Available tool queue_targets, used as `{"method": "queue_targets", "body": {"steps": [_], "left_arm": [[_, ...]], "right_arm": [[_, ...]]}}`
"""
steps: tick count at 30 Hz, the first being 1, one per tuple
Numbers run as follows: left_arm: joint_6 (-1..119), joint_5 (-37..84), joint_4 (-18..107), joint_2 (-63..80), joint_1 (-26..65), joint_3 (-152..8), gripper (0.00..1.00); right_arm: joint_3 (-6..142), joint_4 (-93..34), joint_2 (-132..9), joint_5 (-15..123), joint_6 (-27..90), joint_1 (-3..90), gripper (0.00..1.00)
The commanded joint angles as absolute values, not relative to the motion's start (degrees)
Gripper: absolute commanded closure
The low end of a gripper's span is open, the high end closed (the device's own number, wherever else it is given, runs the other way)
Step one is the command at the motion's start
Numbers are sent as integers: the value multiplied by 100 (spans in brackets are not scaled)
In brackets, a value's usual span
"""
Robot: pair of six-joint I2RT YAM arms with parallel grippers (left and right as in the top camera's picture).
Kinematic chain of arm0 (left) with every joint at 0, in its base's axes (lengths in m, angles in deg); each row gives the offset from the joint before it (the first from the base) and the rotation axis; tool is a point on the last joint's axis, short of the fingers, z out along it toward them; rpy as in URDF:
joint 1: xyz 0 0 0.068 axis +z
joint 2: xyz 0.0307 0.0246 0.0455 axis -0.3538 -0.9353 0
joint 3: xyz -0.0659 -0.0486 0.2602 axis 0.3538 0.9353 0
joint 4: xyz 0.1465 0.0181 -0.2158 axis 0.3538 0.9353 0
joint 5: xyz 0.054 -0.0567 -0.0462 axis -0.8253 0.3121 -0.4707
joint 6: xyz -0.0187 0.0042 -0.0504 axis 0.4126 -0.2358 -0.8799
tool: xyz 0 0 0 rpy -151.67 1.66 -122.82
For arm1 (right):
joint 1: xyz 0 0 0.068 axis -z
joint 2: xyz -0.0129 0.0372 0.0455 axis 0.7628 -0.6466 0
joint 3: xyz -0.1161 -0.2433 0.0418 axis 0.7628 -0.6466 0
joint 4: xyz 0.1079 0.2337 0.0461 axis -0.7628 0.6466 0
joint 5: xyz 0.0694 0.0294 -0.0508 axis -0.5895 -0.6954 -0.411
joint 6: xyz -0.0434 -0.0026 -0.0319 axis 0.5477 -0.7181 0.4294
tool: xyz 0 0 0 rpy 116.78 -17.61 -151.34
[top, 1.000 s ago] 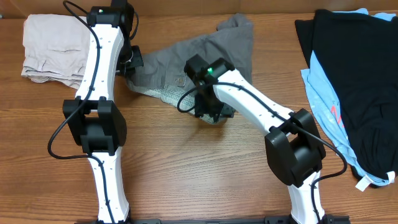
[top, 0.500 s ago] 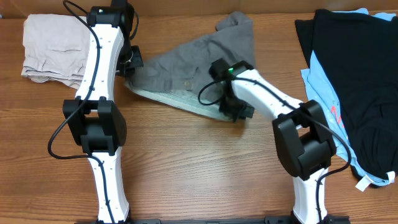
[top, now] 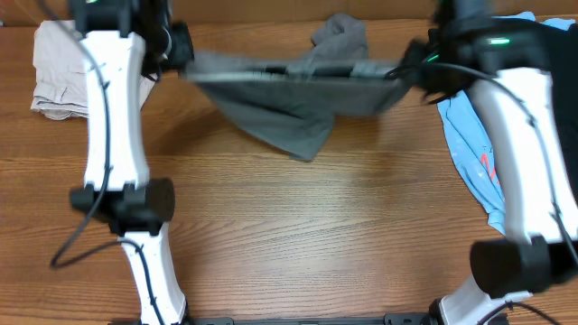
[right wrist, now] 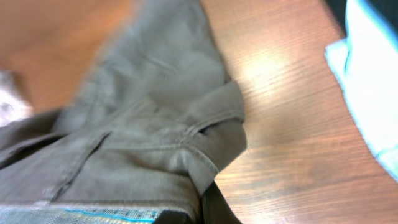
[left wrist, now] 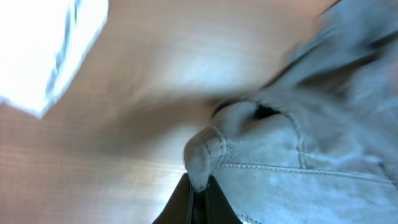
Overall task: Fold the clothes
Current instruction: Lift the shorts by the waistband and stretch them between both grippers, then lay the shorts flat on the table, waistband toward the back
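Observation:
The grey shorts hang stretched by the waistband between both grippers, lifted above the back middle of the table, with a leg drooping down to the wood. My left gripper is shut on the left end of the waistband; in the left wrist view grey cloth is pinched between the black fingers. My right gripper is shut on the right end. In the right wrist view the shorts bunch over the fingers, showing a seam and the waistband lining.
A beige garment lies folded at the back left, behind the left arm. A black garment lies over a light-blue one at the right edge, close under the right arm.
The right gripper closed on the shorts' waistband and swung up and right. The left arm rose too. The shorts went from lying crumpled on the table to hanging stretched between the grippers.

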State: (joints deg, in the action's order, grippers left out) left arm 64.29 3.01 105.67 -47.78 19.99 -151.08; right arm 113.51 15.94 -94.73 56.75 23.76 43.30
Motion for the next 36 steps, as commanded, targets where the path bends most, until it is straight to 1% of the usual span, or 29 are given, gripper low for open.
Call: {"method": "queue_targets", "body": {"steps": [1, 2, 6, 10, 14, 20, 22, 27, 33, 36], "left_arm": [[6682, 284, 10309, -3674, 2069, -15976, 96], [6682, 282, 10143, -3416, 2069, -16151, 96], [6682, 256, 9608, -2686, 2069, -16419, 96], [6682, -168, 9330, -1982, 2071, -16424, 96], [6682, -700, 9557, -1506, 2071, -16424, 96], [6676, -1277, 10342, -1176, 2071, -16422, 96], [6588, -1532, 10705, -1185, 2071, -16415, 96], [6569, -1670, 10744, -1191, 2071, -15799, 96], [6521, -1747, 10744, -1193, 2071, -14326, 96], [6285, -1886, 10742, -1224, 2071, -13386, 96]], "right_arm": [[12691, 2051, -8990, 5487, 3043, 4636, 96], [13257, 2313, -8948, 5496, 3111, 4723, 96], [14472, 2905, -8835, 5496, 3176, 4854, 96], [15418, 3456, -8666, 5640, 3196, 4883, 96], [15589, 3454, -8148, 5640, 3257, 4883, 96], [15569, 3454, -7355, 5638, 3259, 4883, 96], [15407, 3454, -7088, 5638, 3329, 4883, 96], [14406, 3454, -6887, 5618, 3362, 4883, 96], [12492, 3452, -7088, 5503, 3360, 4881, 96], [11659, 3369, -7364, 5450, 3366, 4874, 96]]}}
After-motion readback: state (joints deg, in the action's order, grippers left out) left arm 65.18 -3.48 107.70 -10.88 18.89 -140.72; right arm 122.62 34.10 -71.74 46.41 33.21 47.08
